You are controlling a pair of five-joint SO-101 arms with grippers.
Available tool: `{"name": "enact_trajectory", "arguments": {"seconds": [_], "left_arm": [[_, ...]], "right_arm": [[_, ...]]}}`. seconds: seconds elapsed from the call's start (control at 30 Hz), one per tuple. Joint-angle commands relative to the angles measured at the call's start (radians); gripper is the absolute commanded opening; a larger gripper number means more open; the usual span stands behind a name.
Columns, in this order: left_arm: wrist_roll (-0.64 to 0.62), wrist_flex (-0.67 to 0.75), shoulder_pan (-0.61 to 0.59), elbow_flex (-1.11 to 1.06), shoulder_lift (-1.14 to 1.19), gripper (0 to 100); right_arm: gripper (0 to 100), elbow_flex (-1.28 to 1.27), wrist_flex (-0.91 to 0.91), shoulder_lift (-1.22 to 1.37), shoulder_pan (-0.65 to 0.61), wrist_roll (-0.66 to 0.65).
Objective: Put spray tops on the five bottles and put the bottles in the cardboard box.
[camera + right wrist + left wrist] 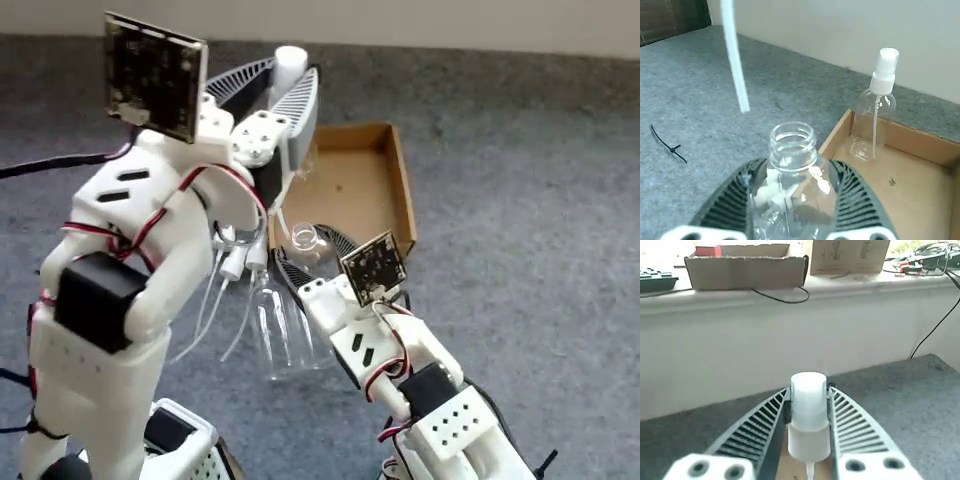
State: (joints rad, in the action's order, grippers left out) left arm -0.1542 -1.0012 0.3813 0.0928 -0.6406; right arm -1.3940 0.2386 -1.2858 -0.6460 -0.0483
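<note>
Judging by what shows, job's approx one-fifth done: 1 finished bottle (875, 107), top already on, stands upright inside the cardboard box (927, 145), tight in a corner by the wall.

Bottle no. 2 is mid-capping. On the one side the right gripper (797, 167) is clamped round the open bottle (792, 145) just below the neck, holding it upright. Its base looks to be up off the tabletop (520, 150), just off the box's near edge. On the other side the left gripper (809, 390) is clamped on a spray top (809, 432), held high. Its dip tube (735, 55) hangs w/ the tip above and beside the bottle mouth, not in it yet. Next, imo: line tube up w/ mouth, lower, seat the top, then box the bottle.

Count, as far as can be told:
- Bottles: more than 2 (1 capped in box, 1 open in grip, others open on the tabletop).
- Tops: 5 (1 on the boxed bottle, 1 in the left grip, 3 loose spray tops (240, 260)). The loose ones lie on the tabletop next to the box's near-left corner, tubes trailing toward the near edge, partly behind the left arm (150, 250).
- Box: 1.
- Also 1 black cable tie (667, 147) on the tabletop, well apart from the rest.

Left to do per task: finish this one, then 3 more capped & boxed.
</note>
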Motion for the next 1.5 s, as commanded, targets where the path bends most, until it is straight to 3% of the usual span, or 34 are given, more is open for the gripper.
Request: {"name": "enact_trajectory", "arguments": {"seconds": [0.0,0.6,1.47], "left_arm": [[-0.008,0.081,0.036,-0.068,-0.016,5],[-0.002,0.172,0.053,-0.077,0.054,5],[0.054,0.172,0.042,-0.124,0.048,5]], "right_arm": [[0.3,0.012,-0.027,-0.021,-0.008,0.005],[0.3,0.008,-0.027,-0.019,-0.005,0.005],[0.3,-0.013,-0.027,-0.021,-0.005,0.005]]}}
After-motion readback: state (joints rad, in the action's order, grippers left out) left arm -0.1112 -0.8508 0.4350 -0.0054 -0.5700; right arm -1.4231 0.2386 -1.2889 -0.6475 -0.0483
